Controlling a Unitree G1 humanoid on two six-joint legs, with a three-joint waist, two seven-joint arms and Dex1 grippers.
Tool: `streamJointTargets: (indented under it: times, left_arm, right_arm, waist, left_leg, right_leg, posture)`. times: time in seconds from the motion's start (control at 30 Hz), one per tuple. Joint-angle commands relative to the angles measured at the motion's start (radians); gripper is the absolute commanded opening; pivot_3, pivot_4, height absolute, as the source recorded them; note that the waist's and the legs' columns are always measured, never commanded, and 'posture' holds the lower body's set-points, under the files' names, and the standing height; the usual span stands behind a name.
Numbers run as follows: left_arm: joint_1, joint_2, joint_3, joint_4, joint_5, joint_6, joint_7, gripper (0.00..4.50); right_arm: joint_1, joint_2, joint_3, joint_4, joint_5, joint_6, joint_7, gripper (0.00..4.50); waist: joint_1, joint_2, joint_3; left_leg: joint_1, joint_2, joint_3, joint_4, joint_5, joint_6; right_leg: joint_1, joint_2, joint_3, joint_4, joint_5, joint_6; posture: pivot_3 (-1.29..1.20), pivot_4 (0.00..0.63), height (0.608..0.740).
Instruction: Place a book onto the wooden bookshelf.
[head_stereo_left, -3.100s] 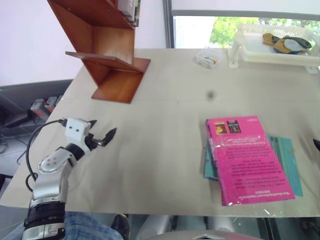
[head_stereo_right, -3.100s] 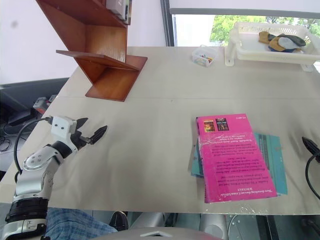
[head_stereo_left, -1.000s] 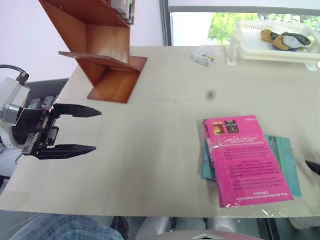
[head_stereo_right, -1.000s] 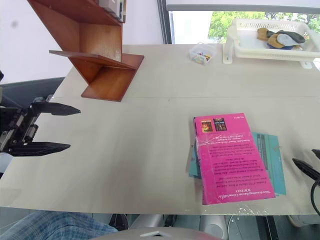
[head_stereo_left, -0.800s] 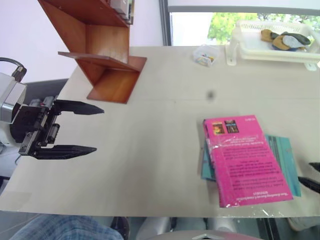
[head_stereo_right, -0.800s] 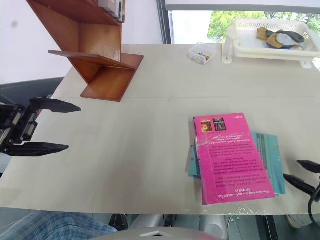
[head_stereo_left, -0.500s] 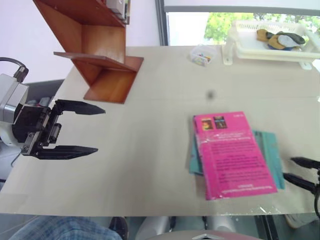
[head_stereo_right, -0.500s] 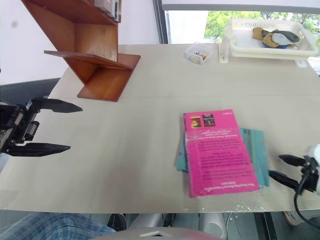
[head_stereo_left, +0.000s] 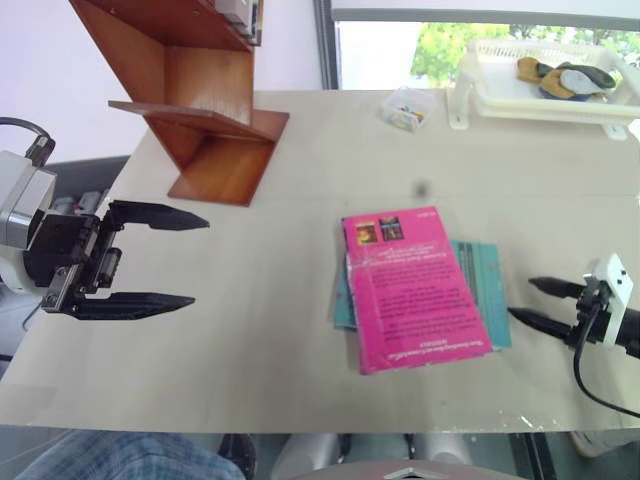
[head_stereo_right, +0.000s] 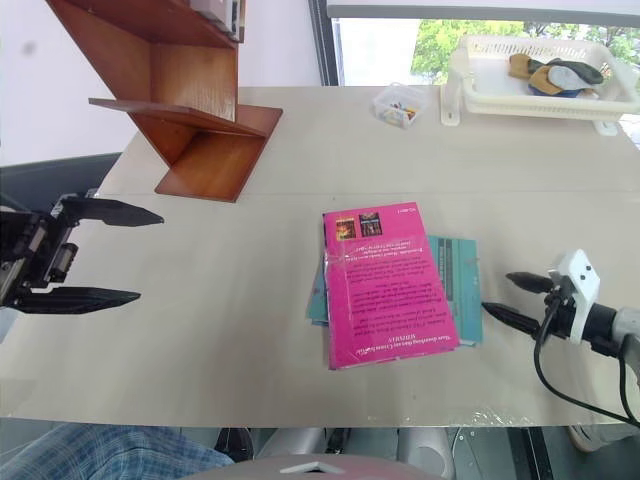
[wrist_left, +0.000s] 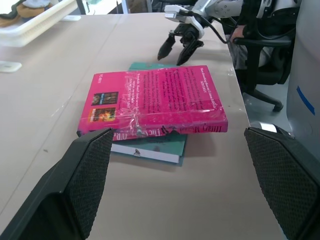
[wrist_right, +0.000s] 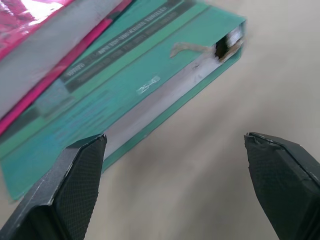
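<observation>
Our left gripper (head_stereo_left: 165, 258) is spread wide and holds nothing. It hangs over the desk (head_stereo_left: 300, 170) edge at 9 o'clock. Our right gripper (head_stereo_left: 535, 303) is spread open too, with nothing between its fingers. It sits at 3 o'clock, just beside the teal book (head_stereo_left: 480, 290) but not touching it.

The pink book (head_stereo_left: 415, 290) lies flat near the middle of the desk, on top of the teal book. It is at 9 o'clock from our right gripper and well apart from our left gripper. The wooden bookshelf (head_stereo_left: 205, 110) stands at 11 o'clock, far from the pink book.

Bare desk lies between the books and the bookshelf. A white basket (head_stereo_left: 540, 85) and a small clear box (head_stereo_left: 407, 108) sit along the far edge, toward 1 o'clock.
</observation>
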Motion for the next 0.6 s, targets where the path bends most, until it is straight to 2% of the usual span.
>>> streamJointTargets:
  times: [0.03,0.1,0.33,0.47,0.6]
  left_arm:
    - [-0.001,0.017,0.04,0.0,0.002,-0.014,-0.004,4.45]
    - [-0.007,0.017,0.037,0.004,0.005,-0.017,-0.004,4.45]
    - [-0.036,0.015,0.04,0.004,-0.007,-0.002,-0.004,4.45]
    - [-0.028,0.023,0.052,0.007,-0.01,0.005,-0.004,4.45]
    - [-0.031,0.023,0.062,0.01,-0.005,0.016,-0.004,4.45]
  right_arm:
    - [-0.06,-0.021,-0.064,-0.016,0.023,-0.022,-0.018,4.5]
    - [-0.076,-0.031,-0.058,-0.033,0.015,-0.05,0.003,4.5]
    - [-0.012,-0.072,0.085,-0.092,-0.103,-0.239,0.138,4.5]
    - [-0.074,-0.026,0.132,-0.105,-0.073,-0.246,0.135,4.5]
    - [-0.149,0.014,0.23,-0.112,-0.11,-0.26,0.14,4.5]
  waist:
    - [0.0,0.0,0.0]
    - [0.0,0.0,0.0]
    - [-0.001,-0.001,0.0]
    - [-0.007,-0.001,0.001]
    - [-0.007,-0.002,0.002]
  left_leg:
    - [0.0,0.0,0.0,0.0,0.0,0.0]
    - [0.0,0.001,0.0,0.0,0.0,0.0]
    - [0.0,0.002,0.0,0.0,0.0,-0.001]
    - [0.001,0.003,0.002,0.002,0.0,-0.001]
    - [0.002,0.007,0.003,0.002,0.0,-0.003]
  right_leg:
    - [0.0,0.0,0.0,0.0,0.0,0.0]
    - [0.0,0.001,0.0,0.0,0.0,0.0]
    - [0.0,0.003,-0.001,-0.001,0.0,0.0]
    - [0.0,0.004,0.001,0.0,0.001,-0.001]
    - [0.0,0.008,0.002,0.0,0.003,-0.004]
  posture:
    - [0.0,0.15,0.74]
    - [0.0,0.15,0.74]
    - [0.0,0.15,0.74]
    - [0.0,0.15,0.74]
    - [0.0,0.15,0.74]
